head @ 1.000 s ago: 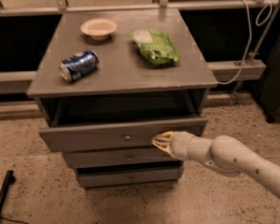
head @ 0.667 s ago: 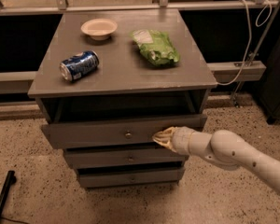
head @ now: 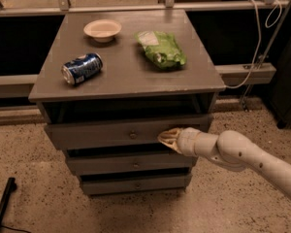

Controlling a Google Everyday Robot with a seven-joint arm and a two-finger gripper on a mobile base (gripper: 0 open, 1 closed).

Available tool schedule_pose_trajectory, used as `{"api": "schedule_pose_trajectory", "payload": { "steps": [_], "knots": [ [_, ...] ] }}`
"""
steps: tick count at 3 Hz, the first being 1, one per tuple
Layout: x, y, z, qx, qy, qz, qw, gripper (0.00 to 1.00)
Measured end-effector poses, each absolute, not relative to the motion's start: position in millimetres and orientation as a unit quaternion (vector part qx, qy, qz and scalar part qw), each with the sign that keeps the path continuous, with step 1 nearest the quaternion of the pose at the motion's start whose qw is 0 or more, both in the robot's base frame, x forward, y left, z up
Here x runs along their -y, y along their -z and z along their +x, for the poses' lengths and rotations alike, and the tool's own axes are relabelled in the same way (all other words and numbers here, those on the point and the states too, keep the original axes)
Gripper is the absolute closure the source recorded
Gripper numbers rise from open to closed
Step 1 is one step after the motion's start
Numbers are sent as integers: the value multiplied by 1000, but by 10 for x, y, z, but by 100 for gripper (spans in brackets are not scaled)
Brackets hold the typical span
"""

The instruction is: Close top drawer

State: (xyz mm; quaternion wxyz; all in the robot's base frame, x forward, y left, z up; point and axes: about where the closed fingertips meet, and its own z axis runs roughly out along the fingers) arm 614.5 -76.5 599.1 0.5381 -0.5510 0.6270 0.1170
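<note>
Pressing against the front of the top drawer [head: 97,135], the gripper [head: 169,139] sits just right of the small round knob [head: 132,135], its tan fingers drawn together into one blunt wedge with nothing held between them. The white arm [head: 247,161] reaches in from the lower right of the knob. As I read it, the job is under way but not done: the drawer stands proud of the two lower drawer fronts [head: 131,165] beneath the knob, and a dark gap shows above it, under the cabinet top [head: 131,79]. What remains is a straight shove inward until the front sits flush with the frame; with the contact off to the right of the knob, the drawer may want to skew a little as it goes. Up on the grey top, above the knob, lie a blue can [head: 82,68] on its side to the left, a pale bowl [head: 102,29] farther back, and a green bag [head: 161,48] to the right. Below the knob is a speckled floor [head: 34,178], with a dark stick-like object [head: 2,205] at the far lower left. A pale cable [head: 256,38] hangs well to the upper right.
</note>
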Motion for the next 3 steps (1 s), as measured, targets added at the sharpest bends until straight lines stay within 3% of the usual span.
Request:
{"api": "schedule_pose_trajectory", "payload": {
  "steps": [1,3],
  "knots": [
    [718,-6111,6053,-596,-126,-565,556,100],
    [581,-6707,4998,-490,-131,-621,597,100]
  ]
}}
